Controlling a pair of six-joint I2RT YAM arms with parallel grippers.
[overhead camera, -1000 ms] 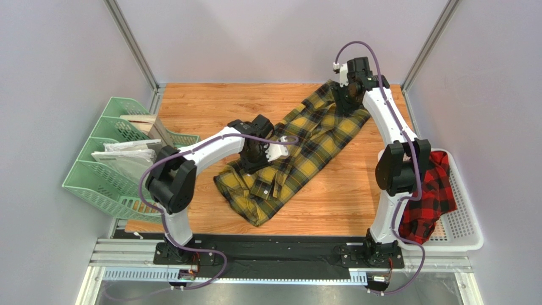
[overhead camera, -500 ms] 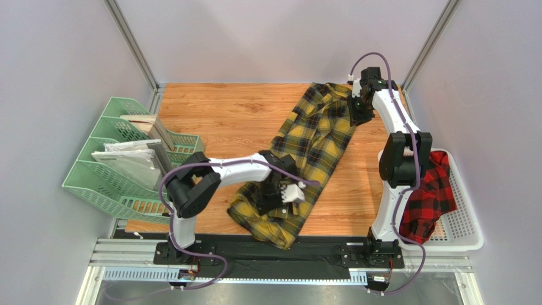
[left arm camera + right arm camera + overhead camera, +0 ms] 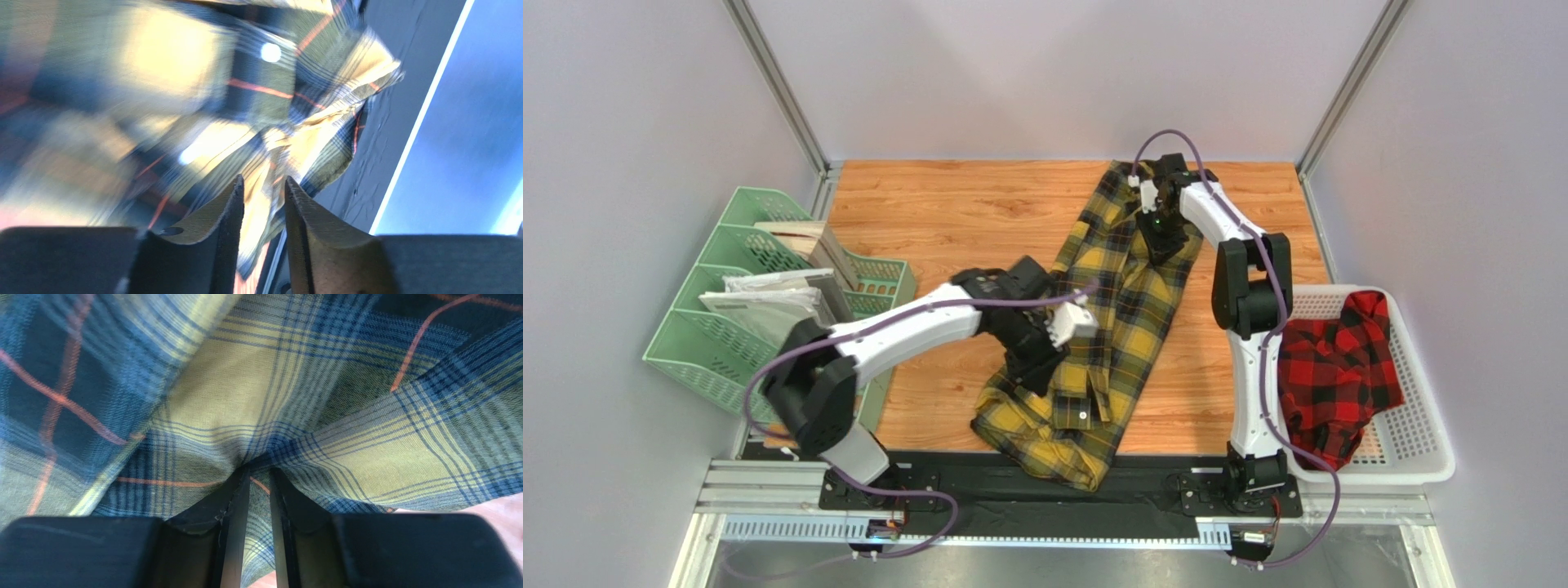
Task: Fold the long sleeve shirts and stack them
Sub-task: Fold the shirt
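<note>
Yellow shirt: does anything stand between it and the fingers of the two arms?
Nothing visible does. The left fingers are empty above the yellow shirt, and the right fingers pinch it near its far end. Cloth sits directly between the right pair only.

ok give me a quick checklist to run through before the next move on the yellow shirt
1. right gripper has the yellow shirt: ok, a fold is clamped in it.
2. left gripper has the cloth: not ok. Its gap is empty, though the view is blurred.
3. shirt lying flat: not ok, the near end is bunched and creased.
4. shirt fully on the table: not ok, the near hem spills onto the black rail.
5. red shirt out of the way: ok, it lies in the white basket.
</note>
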